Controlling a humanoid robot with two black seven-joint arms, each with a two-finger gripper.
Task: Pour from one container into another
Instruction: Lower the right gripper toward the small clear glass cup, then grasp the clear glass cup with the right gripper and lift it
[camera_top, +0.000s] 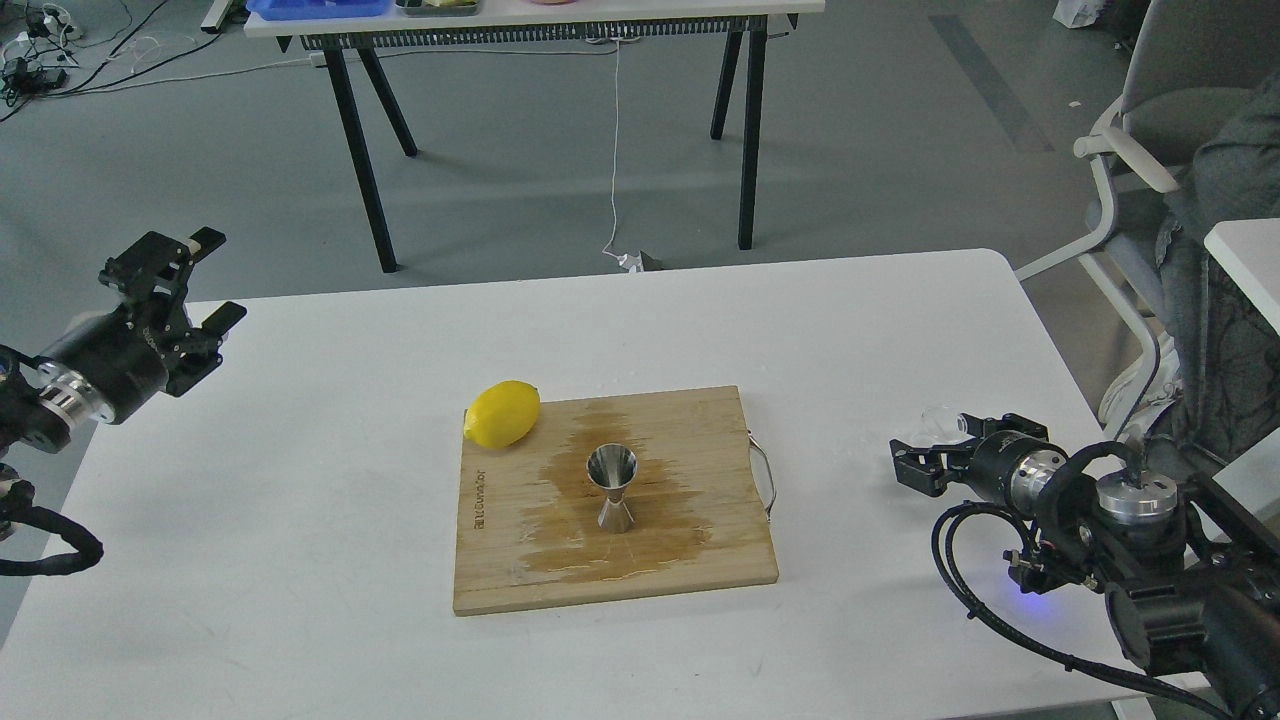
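My right gripper (915, 462) is low at the right edge of the white table (300, 520), arm lying flat, pointing left. Finger gap hard to read from here; can't tell if it's pinching. The glass cup (942, 420) shows only as a faint clear rim just behind it (mostly hidden). The steel jigger (612, 490) stands upright mid bamboo cutting board (520, 560), in a dark wet patch. Burned-in lettering along the board's left edge, too small to read. Lemon (503, 413) on the board's far-left corner. My left gripper (205, 285) hangs raised past the table's left edge, fingers spread, holding nothing.
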